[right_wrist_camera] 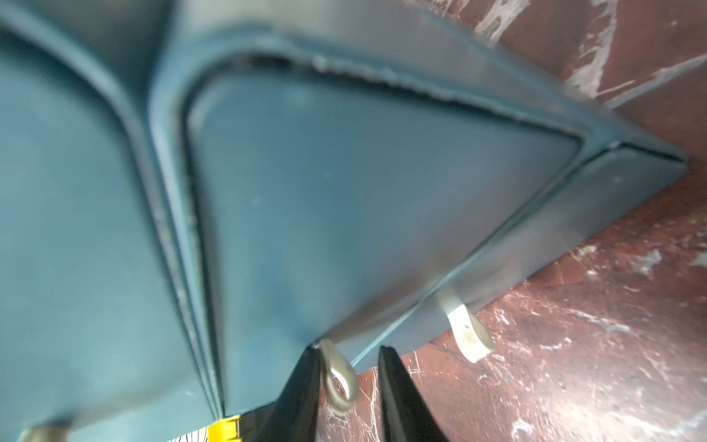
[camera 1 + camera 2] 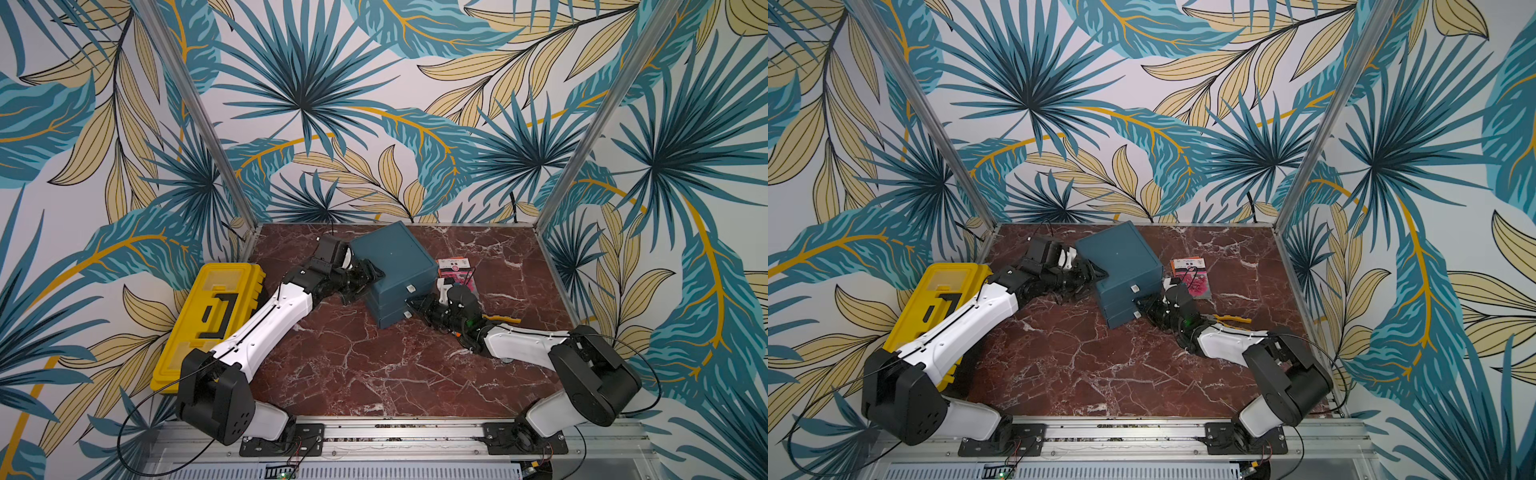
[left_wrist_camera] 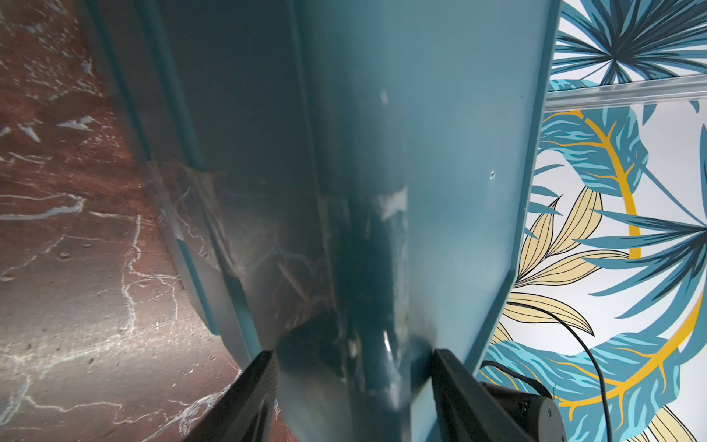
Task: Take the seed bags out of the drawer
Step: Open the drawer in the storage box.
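At mid-tabletop [image 2: 374, 365] the blue cabinet [image 2: 390, 253] has all three drawers shut, so any seed bags inside are hidden; one seed bag [image 2: 455, 270] lies just right of it. I have the left jaws part open around its far-left corner, I reckon to brace it against the pull. The right jaws straddle the middle drawer's [image 1: 363, 210] pull loop [image 1: 338, 377], one finger touching, slightly apart, gripping nothing. Bare marble near the front gives sliding room, though an orange-handled tool [image 2: 505, 320] sits beside my right forearm.
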Motion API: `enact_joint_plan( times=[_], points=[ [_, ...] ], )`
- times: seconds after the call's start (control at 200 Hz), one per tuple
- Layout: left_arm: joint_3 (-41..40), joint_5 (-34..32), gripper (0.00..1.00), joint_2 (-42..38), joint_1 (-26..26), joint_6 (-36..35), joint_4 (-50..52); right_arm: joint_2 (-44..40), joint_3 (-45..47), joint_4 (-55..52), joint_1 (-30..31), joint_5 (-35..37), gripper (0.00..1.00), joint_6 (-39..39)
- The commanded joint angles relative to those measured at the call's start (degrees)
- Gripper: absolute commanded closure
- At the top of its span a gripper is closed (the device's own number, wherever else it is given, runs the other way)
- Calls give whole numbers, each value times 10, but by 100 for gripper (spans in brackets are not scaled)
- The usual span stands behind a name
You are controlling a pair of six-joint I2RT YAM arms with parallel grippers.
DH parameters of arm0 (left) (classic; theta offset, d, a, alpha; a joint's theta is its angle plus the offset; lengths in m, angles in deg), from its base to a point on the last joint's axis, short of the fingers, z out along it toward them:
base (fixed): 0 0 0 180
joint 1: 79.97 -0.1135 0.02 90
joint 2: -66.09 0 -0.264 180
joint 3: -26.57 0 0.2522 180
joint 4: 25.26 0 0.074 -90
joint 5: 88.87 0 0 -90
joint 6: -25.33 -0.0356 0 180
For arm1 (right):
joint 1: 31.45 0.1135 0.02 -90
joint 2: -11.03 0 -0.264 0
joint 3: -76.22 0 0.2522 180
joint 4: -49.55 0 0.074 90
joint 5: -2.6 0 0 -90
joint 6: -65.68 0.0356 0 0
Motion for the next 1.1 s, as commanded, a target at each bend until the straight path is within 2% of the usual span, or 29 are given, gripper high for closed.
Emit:
enact_joint_plan(
  times=[0.0,0.115,0.311,0.496,0.841,1.097],
  points=[
    [0,-2,33,-1,-1,-9,38,13,12,39,2,13,75,12],
    [0,-3,32,-3,-2,-9,41,16,11,44,2,11,82,14],
    [0,-5,32,2,-2,-6,35,-3,25,30,2,4,100,16],
    [-3,-11,33,3,-2,4,21,-73,60,-27,3,0,100,8],
    [-27,-21,33,-7,-2,32,-20,-269,134,-210,2,2,100,-14],
    [-41,-30,32,-19,-2,40,-27,-359,172,-287,2,-2,100,-12]
  ],
)
